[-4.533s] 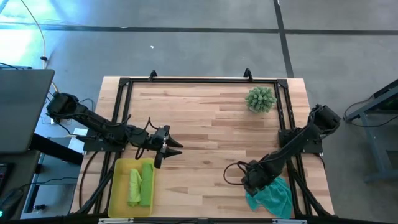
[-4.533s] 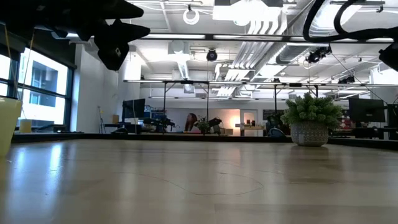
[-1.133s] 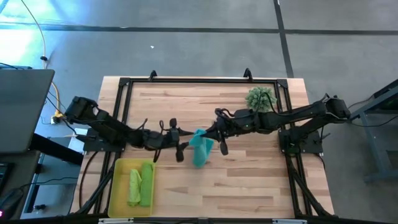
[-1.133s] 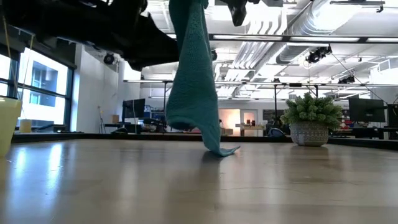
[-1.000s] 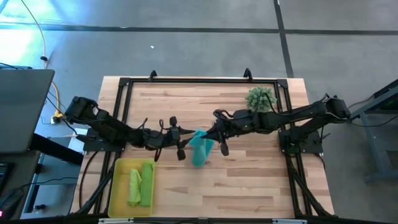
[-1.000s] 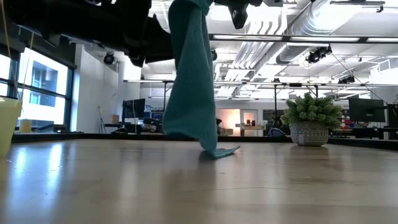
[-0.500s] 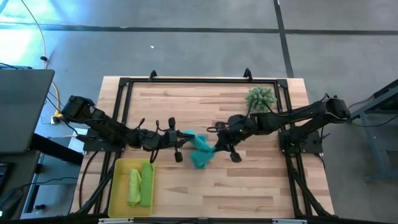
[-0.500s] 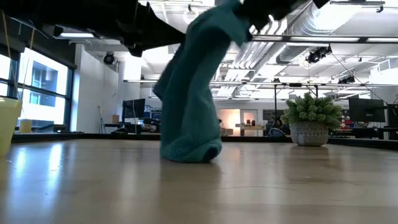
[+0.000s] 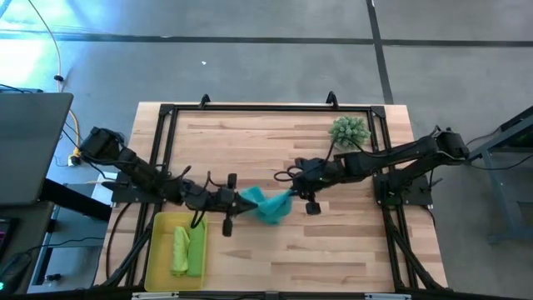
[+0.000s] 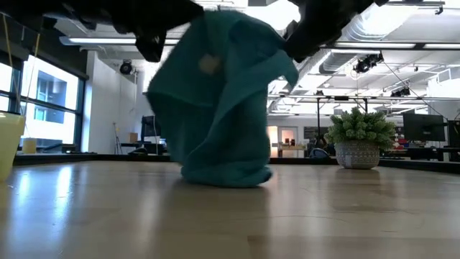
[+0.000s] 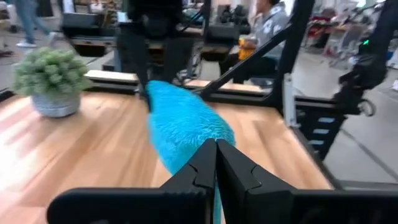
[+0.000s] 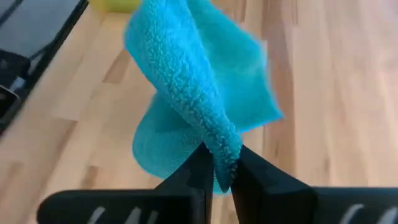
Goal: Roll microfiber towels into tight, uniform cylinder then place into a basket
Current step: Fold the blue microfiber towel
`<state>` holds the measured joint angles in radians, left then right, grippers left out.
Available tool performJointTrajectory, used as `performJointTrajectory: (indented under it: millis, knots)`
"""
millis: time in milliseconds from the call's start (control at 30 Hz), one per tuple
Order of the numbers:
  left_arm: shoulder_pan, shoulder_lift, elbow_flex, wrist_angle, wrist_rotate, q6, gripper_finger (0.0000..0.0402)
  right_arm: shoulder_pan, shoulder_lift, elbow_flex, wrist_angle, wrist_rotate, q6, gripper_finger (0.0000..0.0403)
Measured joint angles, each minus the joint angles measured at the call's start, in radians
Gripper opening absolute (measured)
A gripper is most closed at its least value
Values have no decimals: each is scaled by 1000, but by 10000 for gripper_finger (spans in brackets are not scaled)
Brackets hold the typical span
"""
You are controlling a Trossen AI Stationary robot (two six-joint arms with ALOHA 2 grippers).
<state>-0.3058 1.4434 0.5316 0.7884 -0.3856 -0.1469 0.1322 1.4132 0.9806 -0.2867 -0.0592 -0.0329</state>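
A teal microfiber towel (image 9: 268,205) hangs between my two grippers over the middle of the table, and its lower bulk (image 10: 226,175) rests on the wood. My left gripper (image 9: 240,200) is shut on the towel's left end. My right gripper (image 9: 289,194) is closed on its right end. Two lime green towels (image 9: 187,248) lie side by side in the yellow basket (image 9: 154,250) at the near left, whose wall (image 10: 7,144) also shows in the low view. My left gripper pinches one end of the teal towel (image 11: 198,134) between its two shut fingers, coming nearly level from the table's left. The cloth runs away from the fingertips, slack. My right gripper has a bunched fold of the towel (image 12: 219,144) between its two fingers, slanting down from the table's right. The cloth sags below the fingers onto the table.
A spiky green potted plant (image 9: 348,132) stands at the far right of the table. A black frame (image 9: 266,108) runs along the table's edges. People sit in the room beyond the table (image 11: 267,18).
My left gripper has shut on the towel's free end and drawn it toward the table's left edge. My right gripper has tipped its fingers downward. The towel, which hung straight from my right gripper, now spreads between both, its lower part slumped on the table.
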Motion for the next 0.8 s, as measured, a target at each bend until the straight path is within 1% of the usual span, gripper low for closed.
performJointTrajectory:
  millis: [67,133,200,367,433,500,600,667,733,800]
  knots:
    - [-14,-19,0,8,-19,35,0,0,0,2,16,20,-82,38]
    - [-23,-42,0,22,-56,103,0,2,0,26,2,102,-164,38]
    - [-23,-76,0,15,-128,174,0,3,0,69,-16,215,-250,38]
    - [6,-190,0,-22,-348,376,0,2,0,187,-39,540,-451,38]
    - [33,-238,0,-64,-406,432,0,-3,-1,219,-38,643,-528,39]
    - [63,-286,0,-97,-425,466,0,-13,-1,239,-40,712,-596,39]
    - [98,-352,0,-163,-403,449,0,-17,-1,249,-49,739,-630,39]
    - [103,-386,0,-222,-351,389,0,-8,-1,249,-83,727,-591,39]
    - [101,-409,0,-308,-278,297,0,9,2,249,-155,672,-504,39]
    - [101,-412,0,-418,-174,164,0,28,13,249,-259,598,-393,39]
